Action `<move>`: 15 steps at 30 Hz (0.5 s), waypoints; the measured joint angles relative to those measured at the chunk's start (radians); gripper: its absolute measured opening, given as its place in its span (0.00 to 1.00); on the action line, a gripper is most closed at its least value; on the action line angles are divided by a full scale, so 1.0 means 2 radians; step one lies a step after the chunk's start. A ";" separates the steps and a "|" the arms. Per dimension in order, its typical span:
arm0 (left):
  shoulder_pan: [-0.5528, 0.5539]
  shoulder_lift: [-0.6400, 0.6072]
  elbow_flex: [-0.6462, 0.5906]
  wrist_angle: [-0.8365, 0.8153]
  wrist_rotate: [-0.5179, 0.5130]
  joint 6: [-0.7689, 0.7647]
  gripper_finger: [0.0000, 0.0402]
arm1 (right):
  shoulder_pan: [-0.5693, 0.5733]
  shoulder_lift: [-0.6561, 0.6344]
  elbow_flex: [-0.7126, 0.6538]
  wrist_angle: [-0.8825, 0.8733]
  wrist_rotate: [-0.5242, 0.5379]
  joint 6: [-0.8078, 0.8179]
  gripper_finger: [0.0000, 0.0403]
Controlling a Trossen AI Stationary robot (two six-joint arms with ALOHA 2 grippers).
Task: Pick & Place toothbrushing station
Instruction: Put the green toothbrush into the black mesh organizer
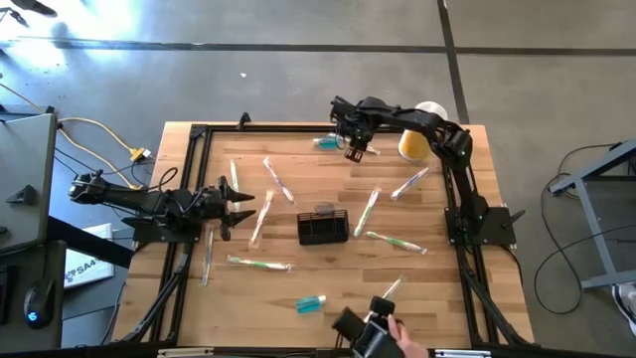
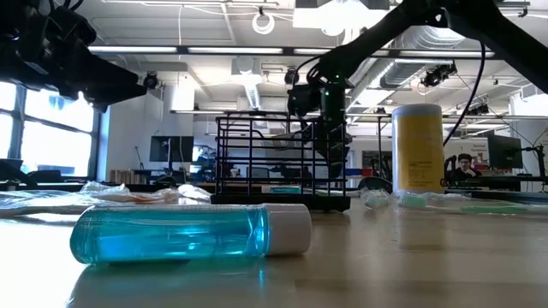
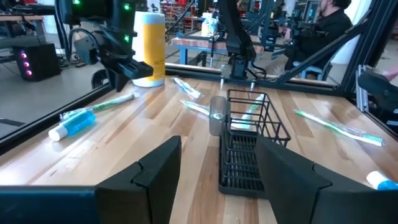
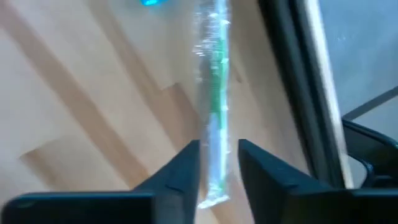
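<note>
High view: a wooden tabletop point(image 1: 298, 283) seen from straight above, with a small black wire-mesh caddy point(image 1: 323, 227), the toothbrushing station, sitting near its middle. Wrapped toothbrushes lie scattered around it, none touching it that I can make out.

The right tool point(image 1: 355, 149) hangs over the far edge of the tabletop, well apart from the caddy. Its wrist camera shows the two fingers a little apart, with a wrapped green toothbrush point(image 4: 211, 118) lying between them; whether the fingers press on it or merely straddle it cannot be told. A small blue bottle point(image 1: 326, 143) lies just beside that tool, and a yellow cylinder point(image 1: 414, 145) stands further along the far edge.

The left tool point(image 1: 237, 207) waits raised at the left side, fingers spread wide and empty, pointing toward the caddy, with bare wood and one toothbrush between them.

The caddy looks light and stiff, a thin wire frame with open sides. It will probably slide or tip if nudged. A top rim wire or one short wall seems the best place to take hold, since the whole box looks too wide for the fingers to span.
</note>
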 joint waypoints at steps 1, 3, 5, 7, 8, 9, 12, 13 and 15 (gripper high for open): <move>0.000 0.000 0.000 -0.002 0.000 0.000 0.51 | -0.005 0.000 0.000 0.004 -0.001 0.000 0.31; 0.000 0.000 0.000 -0.003 0.000 0.001 0.51 | -0.015 0.000 0.000 0.010 -0.008 -0.001 0.39; 0.000 0.000 0.000 -0.003 0.000 0.004 0.51 | -0.022 0.002 0.000 0.017 -0.021 -0.001 0.46; 0.000 0.000 0.000 -0.003 0.000 0.004 0.51 | -0.032 0.003 0.000 0.018 -0.045 -0.005 0.52; 0.000 0.000 0.000 -0.002 0.000 0.004 0.51 | -0.036 0.004 0.000 0.018 -0.055 -0.009 0.54; 0.000 0.000 0.000 -0.002 0.000 0.004 0.51 | -0.038 0.004 -0.002 0.021 -0.059 -0.012 0.57; 0.000 0.000 0.000 -0.005 0.000 0.004 0.51 | -0.040 0.004 -0.008 0.026 -0.071 -0.014 0.61; 0.000 0.000 0.000 -0.006 0.000 0.004 0.51 | -0.039 0.004 -0.009 0.027 -0.071 -0.014 0.62; 0.000 0.000 0.000 -0.006 0.000 0.004 0.51 | -0.038 0.005 -0.010 0.027 -0.070 -0.014 0.62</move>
